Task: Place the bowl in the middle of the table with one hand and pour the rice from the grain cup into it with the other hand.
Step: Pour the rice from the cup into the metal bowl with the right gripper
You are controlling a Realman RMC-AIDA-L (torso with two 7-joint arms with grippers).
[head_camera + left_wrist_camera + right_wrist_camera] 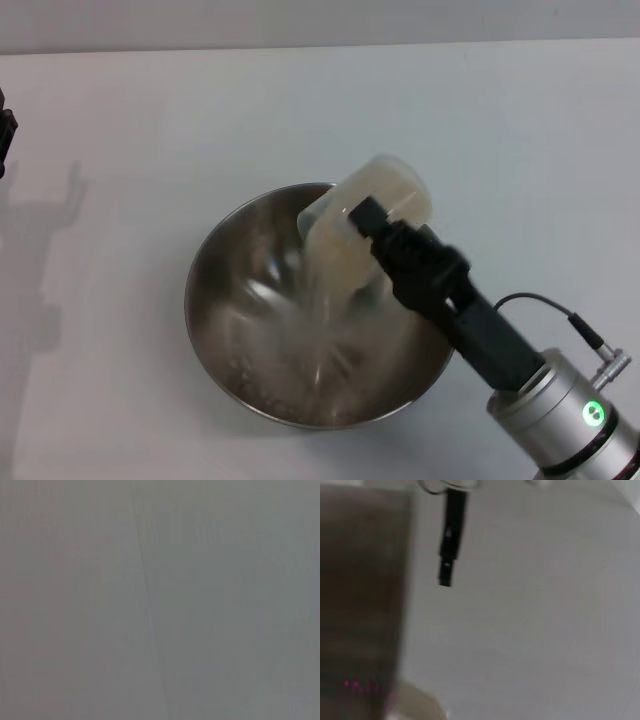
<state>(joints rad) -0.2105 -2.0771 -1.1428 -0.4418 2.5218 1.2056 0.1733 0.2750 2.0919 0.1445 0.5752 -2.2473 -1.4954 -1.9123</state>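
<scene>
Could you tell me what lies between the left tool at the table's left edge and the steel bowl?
In the head view, only bare white table with the arm's shadow lies between the left tool and the bowl.

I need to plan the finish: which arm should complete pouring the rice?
Right. Its pincer holds the grain cup tipped over the bowl, rice streaming in. The left pincer sits at the table's far left edge.
</scene>
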